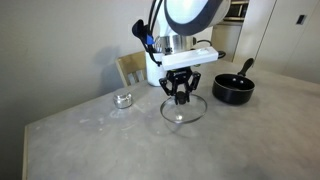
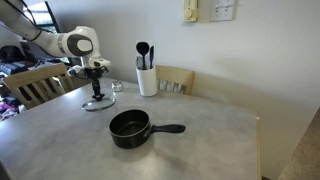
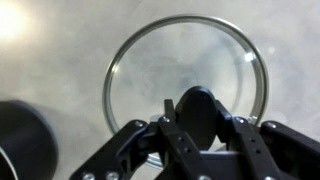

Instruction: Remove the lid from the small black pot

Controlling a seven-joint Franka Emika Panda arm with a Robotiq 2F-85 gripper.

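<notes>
The small black pot (image 1: 233,90) stands uncovered on the grey table, its long handle angled up; it also shows in an exterior view (image 2: 130,128). The clear glass lid (image 1: 184,110) is apart from the pot, low over the table or resting on it; I cannot tell which. It also shows in an exterior view (image 2: 97,104). My gripper (image 1: 181,96) points straight down and is shut on the lid's black knob (image 3: 205,112). In the wrist view the lid's metal rim (image 3: 118,60) rings the knob.
A small shiny metal cup (image 1: 123,99) sits near the lid. A white utensil holder (image 2: 147,78) with black utensils stands by the wall. Wooden chairs (image 2: 30,85) stand at the table's edges. A dark round object (image 3: 20,130) lies at the wrist view's lower left.
</notes>
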